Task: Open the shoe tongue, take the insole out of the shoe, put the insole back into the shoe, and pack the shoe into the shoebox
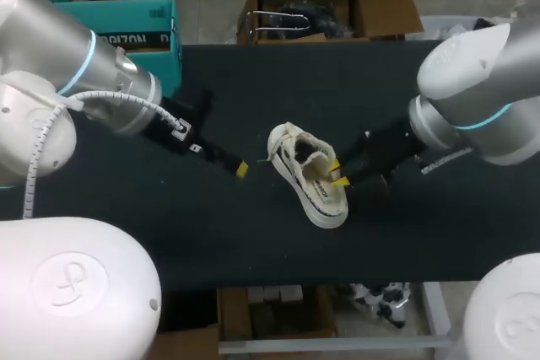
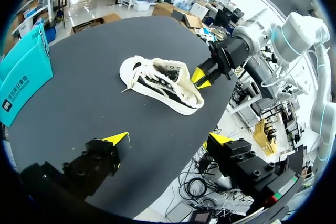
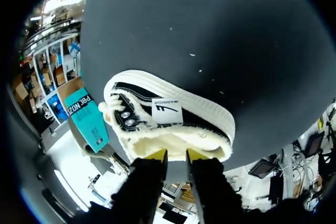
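Observation:
A white and black shoe (image 1: 308, 174) with a fleecy lining stands on its sole in the middle of the black table (image 1: 169, 200). My right gripper (image 1: 338, 174) is at the shoe's opening, its yellow tips a little apart against the fleecy collar (image 3: 173, 145); I see nothing pinched between them. In the right wrist view the shoe (image 3: 168, 119) is just ahead of the gripper (image 3: 177, 155). My left gripper (image 2: 168, 140) hangs wide open and empty, left of the shoe (image 2: 160, 85) and apart from it. The teal shoebox (image 1: 126, 31) stands at the table's far left corner.
Bare black tabletop surrounds the shoe on all sides. The table's front edge (image 1: 337, 280) runs some way below the shoe. The teal box (image 2: 21, 77) and an open cardboard box are near the tabletop.

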